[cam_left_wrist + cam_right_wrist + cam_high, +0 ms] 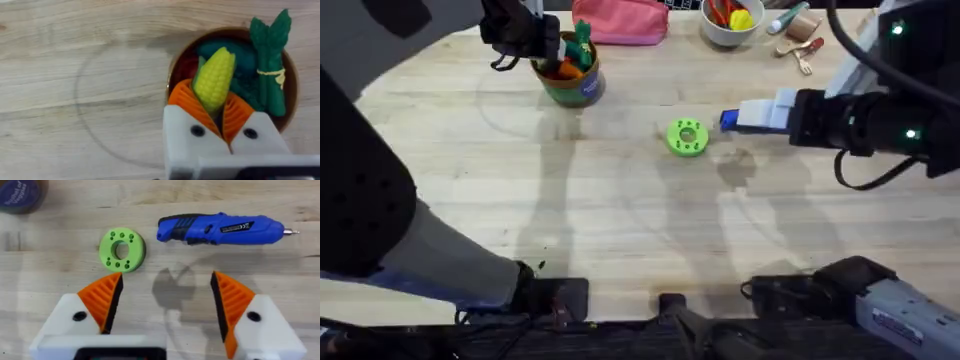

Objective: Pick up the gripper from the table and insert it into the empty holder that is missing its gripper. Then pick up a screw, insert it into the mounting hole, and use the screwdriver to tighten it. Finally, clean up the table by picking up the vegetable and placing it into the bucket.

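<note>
The vegetable (215, 77), a yellow corn cob with a green side, hangs upright over the bucket (176, 60), and my left gripper (212, 107) is shut on its lower end. In the overhead view the left gripper (558, 58) hovers above the green bucket (572, 88) at the back left. The blue screwdriver (220, 229) lies flat on the table just beyond my right gripper (166, 277), which is open and holds nothing. From above, the right gripper (748, 117) sits beside the screwdriver (728, 120). The loose gripper piece, the empty holder and the screw are out of view.
A green round disc (686, 137) lies mid-table near the screwdriver. The bucket also holds a green asparagus bundle (270, 65) and orange toy carrots. A pink pouch (620, 22) and a white bowl (730, 25) stand along the far edge.
</note>
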### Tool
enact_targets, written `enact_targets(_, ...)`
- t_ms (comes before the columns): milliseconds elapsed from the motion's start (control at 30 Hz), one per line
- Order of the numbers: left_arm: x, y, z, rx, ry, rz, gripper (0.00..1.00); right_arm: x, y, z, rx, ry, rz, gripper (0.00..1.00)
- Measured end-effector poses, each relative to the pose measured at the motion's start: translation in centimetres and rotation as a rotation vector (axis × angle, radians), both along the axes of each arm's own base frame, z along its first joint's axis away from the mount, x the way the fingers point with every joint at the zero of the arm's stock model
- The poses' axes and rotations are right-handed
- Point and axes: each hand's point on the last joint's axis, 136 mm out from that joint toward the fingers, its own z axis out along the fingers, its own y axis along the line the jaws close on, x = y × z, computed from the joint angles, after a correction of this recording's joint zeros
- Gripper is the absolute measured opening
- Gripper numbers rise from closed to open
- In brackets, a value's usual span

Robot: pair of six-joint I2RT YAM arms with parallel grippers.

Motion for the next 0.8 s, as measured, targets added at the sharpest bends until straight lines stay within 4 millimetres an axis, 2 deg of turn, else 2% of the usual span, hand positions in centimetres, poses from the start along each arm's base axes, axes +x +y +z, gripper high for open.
enact_targets(67, 0.0, 0.0, 0.1, 0.001, -0.003, 0.001, 0.032, 0.0, 0.0, 0.0, 0.0, 0.0, 0.0, 0.986)
enact_targets(100, 0.1, 0.0, 0.1, 0.005, -0.004, -0.004, 0.104, 0.0, 0.0, 0.0, 0.0, 0.0, 0.0, 0.987)
enact_targets(267, -0.3, 0.3, 0.0, 0.018, 0.01, 0.003, 0.898, 0.0, 0.0, 0.0, 0.0, 0.0, 0.0, 0.987)
enact_targets(300, -0.5, 0.3, -0.1, 0.018, 0.019, 0.005, 0.959, 0.0, 0.0, 0.0, 0.0, 0.0, 0.0, 0.986)
enact_targets(467, -2.2, 0.4, 1.3, 0.017, 0.039, 0.013, 0.985, 0.0, 0.0, 0.0, 0.0, 0.0, 0.0, 0.986)
enact_targets(633, -5.1, 0.5, 6.9, 0.003, -0.039, 0.032, 0.985, 0.0, 0.0, 0.0, 0.0, 0.0, 0.0, 0.986)
enact_targets(733, -8.0, 0.7, 10.7, -0.001, -0.096, 0.037, 0.985, 0.0, 0.0, 0.0, 0.0, 0.0, 0.0, 0.987)
enact_targets(800, -10.3, 0.7, 12.3, -0.004, -0.107, 0.038, 0.985, 0.0, 0.0, 0.0, 0.0, 0.0, 0.0, 0.986)
